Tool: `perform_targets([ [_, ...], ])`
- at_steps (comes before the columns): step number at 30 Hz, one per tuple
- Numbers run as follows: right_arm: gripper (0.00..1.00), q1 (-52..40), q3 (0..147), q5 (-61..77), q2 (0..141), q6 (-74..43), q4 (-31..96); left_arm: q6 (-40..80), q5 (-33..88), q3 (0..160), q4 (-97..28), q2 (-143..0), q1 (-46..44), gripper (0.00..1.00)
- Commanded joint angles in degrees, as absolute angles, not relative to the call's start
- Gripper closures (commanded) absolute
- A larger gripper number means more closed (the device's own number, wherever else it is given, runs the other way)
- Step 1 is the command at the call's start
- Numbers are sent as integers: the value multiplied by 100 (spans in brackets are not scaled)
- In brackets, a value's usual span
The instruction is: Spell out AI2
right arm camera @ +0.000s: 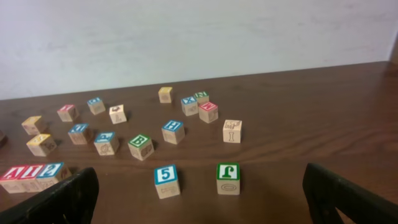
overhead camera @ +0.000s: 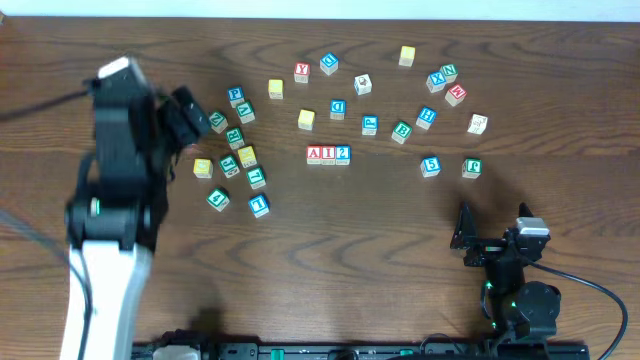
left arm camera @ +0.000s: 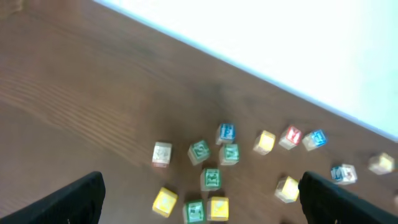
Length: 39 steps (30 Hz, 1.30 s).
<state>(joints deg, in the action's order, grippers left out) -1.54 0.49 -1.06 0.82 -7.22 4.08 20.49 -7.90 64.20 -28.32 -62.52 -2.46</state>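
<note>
- My left end effector (left arm camera: 200,186) is spread wide, gripping nothing.
- My right end effector (right arm camera: 199,180) is likewise spread and empty.
- A cube (overhead camera: 314,154), I cube (overhead camera: 328,154) and 2 cube (overhead camera: 343,154) touch in a row, midway across the table (overhead camera: 380,230).

Your left wrist view blurs the scattered cubes (left arm camera: 211,178) beyond reading; the right wrist view's edge clips the A cube (right arm camera: 10,174).
</note>
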Motion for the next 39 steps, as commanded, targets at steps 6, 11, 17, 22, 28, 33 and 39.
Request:
perform_targets([
  [6, 1, -84, 32, -91, 34, -810, 425, 1616, -838, 4178, -1330, -4525, -211, 2],
  [11, 1, -84, 32, -91, 34, -810, 425, 1452, -799, 3006, -480, -3553, -202, 2],
  [17, 1, -84, 32, -91, 34, -810, 425, 978, -799, 1872, 108, -2539, -198, 2],
  [22, 1, -84, 32, -91, 34, -810, 425, 552, -797, 1194, 408, -1739, -198, 2],
  [28, 1, -84, 32, -91, 34, -810, 425, -123, -797, 558, 395, -915, -198, 2],
  [33, 1, -82, 32, -91, 34, -810, 425, -526, -799, 187, 336, -397, -198, 2],
  [39, 1, -84, 32, -91, 34, -810, 425, -558, -799, 23, -390, -10, -200, 2],
])
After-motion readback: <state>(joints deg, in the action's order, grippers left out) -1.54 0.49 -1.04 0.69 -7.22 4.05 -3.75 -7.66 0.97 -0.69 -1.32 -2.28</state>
